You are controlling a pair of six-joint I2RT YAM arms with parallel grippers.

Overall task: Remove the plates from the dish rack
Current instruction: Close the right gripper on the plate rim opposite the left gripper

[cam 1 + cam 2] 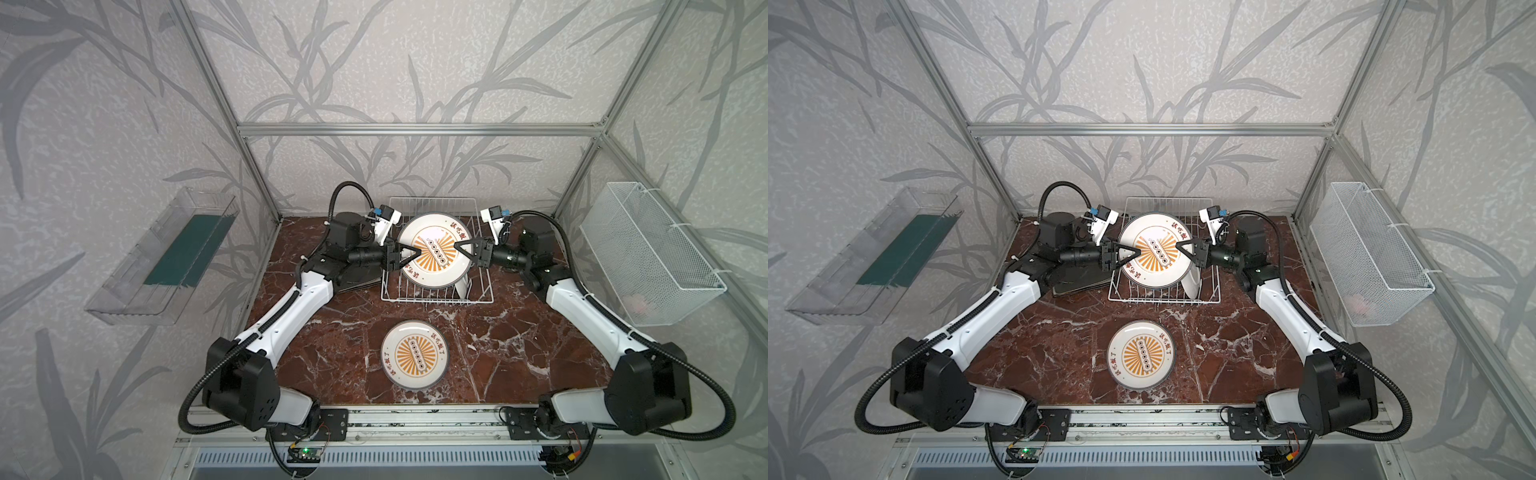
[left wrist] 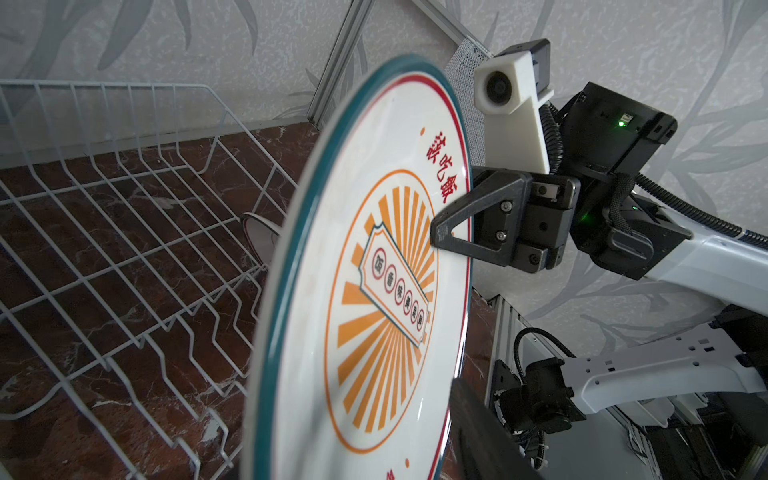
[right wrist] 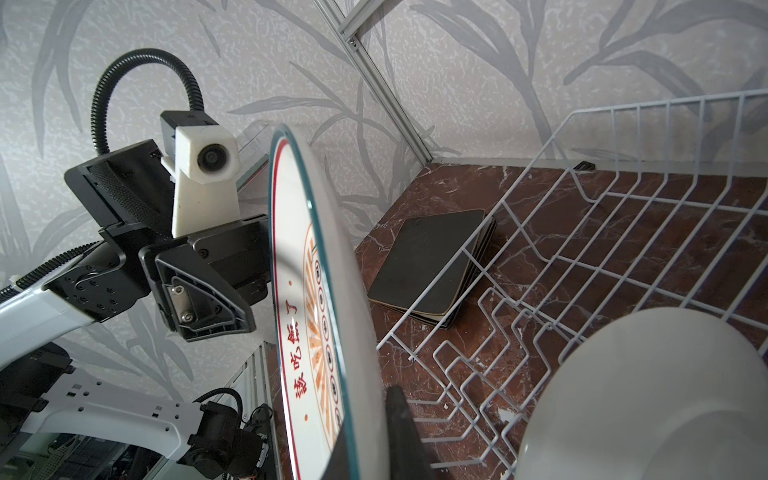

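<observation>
right jaws – clamped on glossy round plate [image 1: 435, 249] | left jaws – astride its rim, grip unclear

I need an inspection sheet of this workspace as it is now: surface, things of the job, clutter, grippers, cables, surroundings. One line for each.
Surface: brown marble-patterned table, no spill seen.
Job's things: one round plate is held up over the dish rack; a second plate stands in the rack; a third plate lies flat on the table; square plates are stacked beside the rack.
Clutter: nothing seen.
Grippers: right gripper shut on the round plate's rim; left gripper at the opposite rim, grip unclear.
Cables: black conduits run along both arms, apart from the rack.
Surroundings: clear tray and mesh basket on the side walls; aluminium frame.
</observation>
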